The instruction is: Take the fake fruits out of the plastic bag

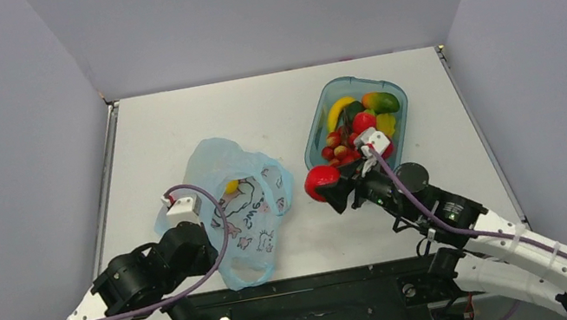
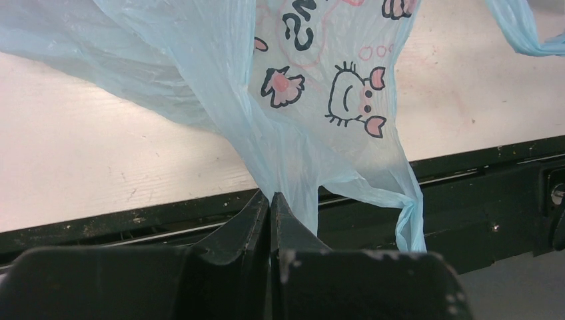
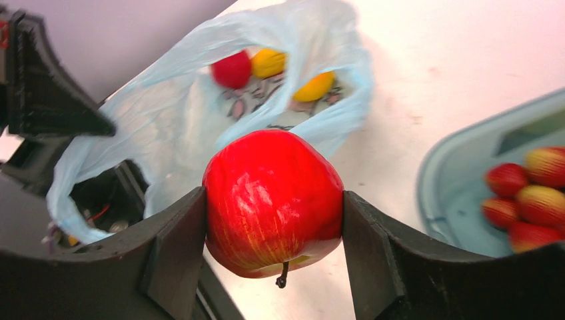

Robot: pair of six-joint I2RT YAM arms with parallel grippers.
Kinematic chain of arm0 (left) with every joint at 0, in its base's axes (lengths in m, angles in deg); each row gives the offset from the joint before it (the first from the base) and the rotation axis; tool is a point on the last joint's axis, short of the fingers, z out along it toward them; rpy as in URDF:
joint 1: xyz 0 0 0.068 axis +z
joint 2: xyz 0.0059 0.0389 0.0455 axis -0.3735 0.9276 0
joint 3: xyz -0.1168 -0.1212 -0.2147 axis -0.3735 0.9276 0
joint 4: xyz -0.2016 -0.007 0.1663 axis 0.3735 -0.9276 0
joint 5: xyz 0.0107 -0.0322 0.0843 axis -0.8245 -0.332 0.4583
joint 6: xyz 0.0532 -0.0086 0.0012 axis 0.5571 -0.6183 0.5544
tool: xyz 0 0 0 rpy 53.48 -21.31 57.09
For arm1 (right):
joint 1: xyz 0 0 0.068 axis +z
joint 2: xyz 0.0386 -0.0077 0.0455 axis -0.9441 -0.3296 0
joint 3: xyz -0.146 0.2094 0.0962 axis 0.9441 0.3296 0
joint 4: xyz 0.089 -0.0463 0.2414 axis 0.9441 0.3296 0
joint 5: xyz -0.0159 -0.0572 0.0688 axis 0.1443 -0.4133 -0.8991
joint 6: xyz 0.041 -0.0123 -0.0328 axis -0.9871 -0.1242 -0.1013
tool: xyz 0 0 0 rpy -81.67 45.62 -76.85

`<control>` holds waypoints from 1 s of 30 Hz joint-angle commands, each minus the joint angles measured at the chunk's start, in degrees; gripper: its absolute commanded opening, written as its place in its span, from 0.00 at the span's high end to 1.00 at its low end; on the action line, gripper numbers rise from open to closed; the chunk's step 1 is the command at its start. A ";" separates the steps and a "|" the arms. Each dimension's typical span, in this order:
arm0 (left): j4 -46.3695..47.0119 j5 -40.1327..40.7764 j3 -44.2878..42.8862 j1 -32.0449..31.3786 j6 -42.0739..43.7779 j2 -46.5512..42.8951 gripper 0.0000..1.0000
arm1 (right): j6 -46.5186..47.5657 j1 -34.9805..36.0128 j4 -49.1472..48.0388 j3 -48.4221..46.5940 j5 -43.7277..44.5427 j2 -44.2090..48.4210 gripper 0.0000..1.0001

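The light-blue plastic bag (image 1: 243, 211) lies open on the table's left half; it also shows in the left wrist view (image 2: 313, 100) and the right wrist view (image 3: 173, 127). My left gripper (image 1: 193, 215) (image 2: 271, 197) is shut on a fold of the bag's edge. My right gripper (image 1: 328, 185) (image 3: 273, 203) is shut on a red apple (image 1: 320, 180) (image 3: 273, 200) with yellowish streaks, held above the table between the bag and the tub. Inside the bag lie a red fruit (image 3: 232, 69), an orange-yellow round fruit (image 3: 268, 63) and a yellow elongated fruit (image 3: 314, 86) (image 1: 231, 187).
A teal transparent oval tub (image 1: 312, 144) (image 3: 453, 167) stands at the back right, holding strawberries (image 1: 338, 150) (image 3: 516, 200), a mango (image 1: 381, 101) and a banana-like fruit (image 1: 337, 112). The table's black front edge (image 2: 133, 223) runs near the left gripper.
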 commanded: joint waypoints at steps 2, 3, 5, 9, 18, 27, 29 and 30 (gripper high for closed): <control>2.14 1.02 -1.98 -0.03 1.62 1.21 1.00 | 0.38 -3.94 6.44 -1.22 17.24 2.72 1.00; 2.28 0.84 -1.74 -0.04 1.57 0.93 1.00 | 0.51 -5.35 6.63 -2.03 18.19 2.57 1.00; 2.40 1.09 -1.55 -0.01 1.35 0.17 1.00 | 0.69 -7.63 7.15 -3.32 21.90 0.75 1.00; 2.30 1.09 -1.47 -0.05 0.68 -0.65 1.00 | 0.51 -13.96 4.71 -5.14 26.68 -5.00 1.00; 3.41 -1.93 -3.25 -0.09 4.82 1.48 1.00 | -0.78 -24.93 -6.23 -14.05 27.27 -26.40 1.00; 6.55 -3.33 -0.61 -0.10 7.11 1.04 1.00 | 2.96 -31.72 -7.76 -30.90 24.92 -49.04 1.00; 6.72 -3.22 -0.36 -0.10 7.00 0.53 1.00 | 4.00 -32.04 -7.32 -33.96 24.89 -52.28 0.98; 6.73 -3.12 -0.24 -0.18 6.93 0.38 1.00 | 4.51 -32.19 -6.30 -35.88 24.71 -54.23 0.96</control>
